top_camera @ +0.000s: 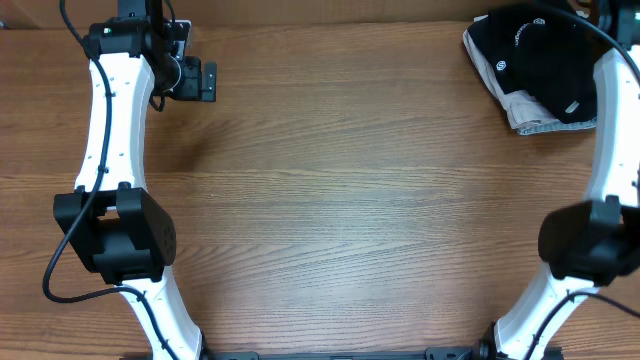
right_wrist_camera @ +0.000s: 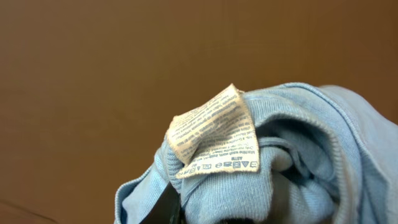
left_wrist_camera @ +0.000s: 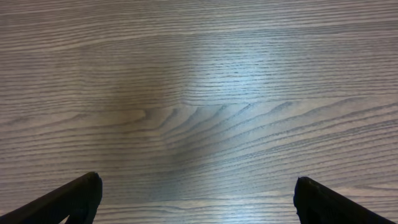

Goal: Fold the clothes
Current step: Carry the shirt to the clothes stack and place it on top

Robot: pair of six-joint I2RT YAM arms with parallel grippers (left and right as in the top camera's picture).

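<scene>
The light blue T-shirt (right_wrist_camera: pixel 298 155) shows only in the right wrist view. It is bunched up, with a white care label (right_wrist_camera: pixel 214 137) on top. My right gripper (right_wrist_camera: pixel 199 214) is shut on the shirt, with one black finger showing under the fabric, against a brown background. In the overhead view the right arm runs off the top right corner, so the gripper and shirt are out of frame there. My left gripper (top_camera: pixel 195 78) is open and empty at the far left of the table, and its two fingers (left_wrist_camera: pixel 198 199) are spread over bare wood.
A black garment with white round logos (top_camera: pixel 535 55) lies at the table's far right on top of a white folded garment (top_camera: pixel 530 110). The wooden table (top_camera: pixel 350 200) spans the view. Both arm bases stand at the near edge.
</scene>
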